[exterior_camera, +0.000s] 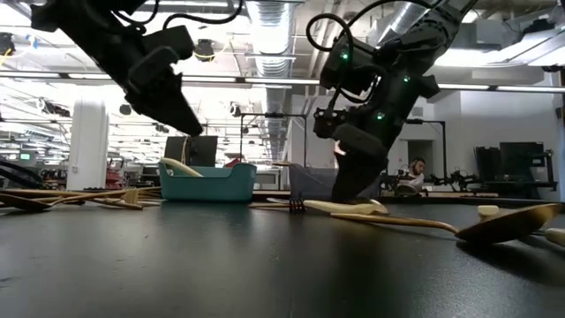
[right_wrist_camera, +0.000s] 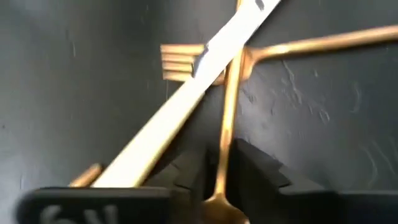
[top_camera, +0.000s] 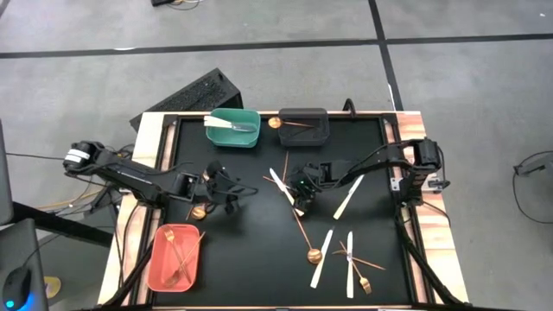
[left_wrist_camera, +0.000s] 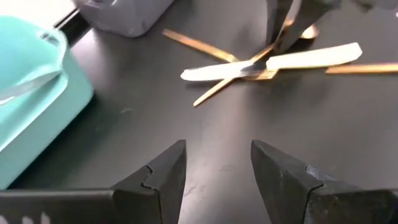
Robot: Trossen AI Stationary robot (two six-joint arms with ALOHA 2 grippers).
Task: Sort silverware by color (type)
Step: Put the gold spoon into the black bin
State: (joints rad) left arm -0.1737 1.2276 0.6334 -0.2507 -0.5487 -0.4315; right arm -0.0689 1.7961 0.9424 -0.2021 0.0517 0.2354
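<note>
My right gripper (top_camera: 301, 187) is down at a crossed pile in the middle of the table: a white knife (right_wrist_camera: 180, 106) lies over a gold fork (right_wrist_camera: 181, 62) and a thin gold utensil (right_wrist_camera: 229, 99). The gripper is shut on that utensil. My left gripper (left_wrist_camera: 217, 171) is open and raised above bare tabletop (top_camera: 221, 185), left of the pile. A gold spoon (top_camera: 199, 210) lies near it. More white knives (top_camera: 348, 197) (top_camera: 321, 257), a long gold spoon (top_camera: 313, 253) and gold forks (top_camera: 359, 261) lie flat toward the near right. My right gripper pinches the gold utensil's thin handle (right_wrist_camera: 221, 155) between its two fingers (right_wrist_camera: 255, 165). It comes from above, pointing down at the tabletop (exterior_camera: 353, 190). The handle runs on ahead under the white knife. The end it holds is near the gold head.
At the far edge stand a teal bin (top_camera: 233, 128) holding a white knife and a dark grey bin (top_camera: 302, 126) holding a gold spoon. A salmon bin (top_camera: 175, 257) with gold forks sits at the near left. A black box lies beyond the table.
</note>
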